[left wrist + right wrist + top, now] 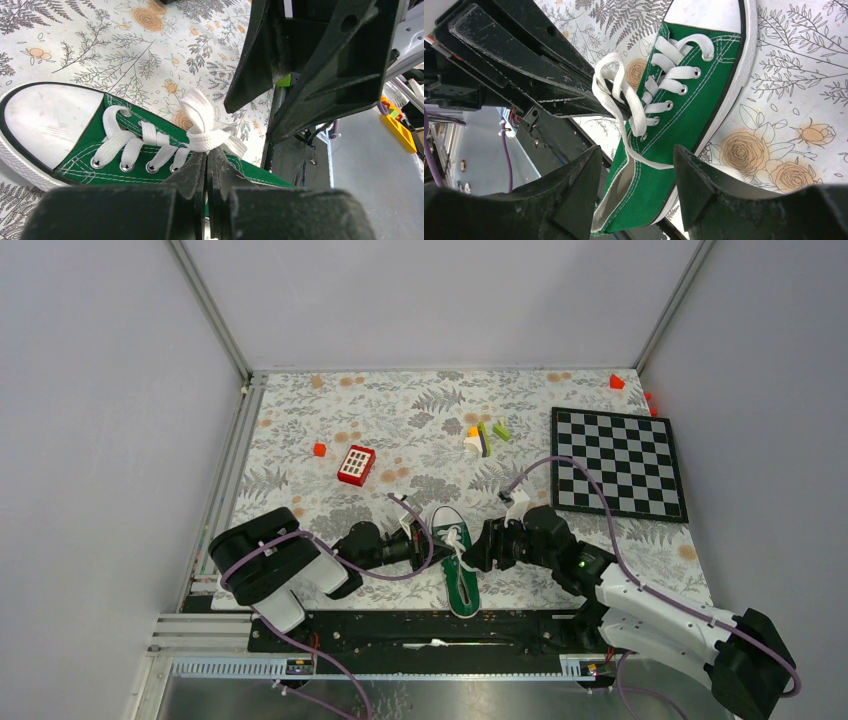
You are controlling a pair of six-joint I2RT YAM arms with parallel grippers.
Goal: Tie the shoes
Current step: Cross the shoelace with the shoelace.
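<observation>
one green sneaker is lying on the floral surface, close to its near edge. its white toe cap is pointing away from the arm bases and its heel is sitting by the black rail. the two arms are reaching in from either side, so the shoe is sitting between them.

the left claw is pressing its two fingers together and pinching the white laces right at the crossing above the tongue. one loop is standing up from that pinch, and one loose end is trailing toward the heel. four metal eyelets are showing along the nearer row in the left wrist view.

the right claw is hovering over the heel half of the shoe with its two fingers spread apart, gripping nothing. a single lace strand is running across the gap below them.

farther back, one red-and-white block is lying with one orange cube just beside it. one chessboard is sitting at the right side. two red pieces are resting near the far right corner. a cluster of small coloured blocks is sitting left of the board, too small to count.
</observation>
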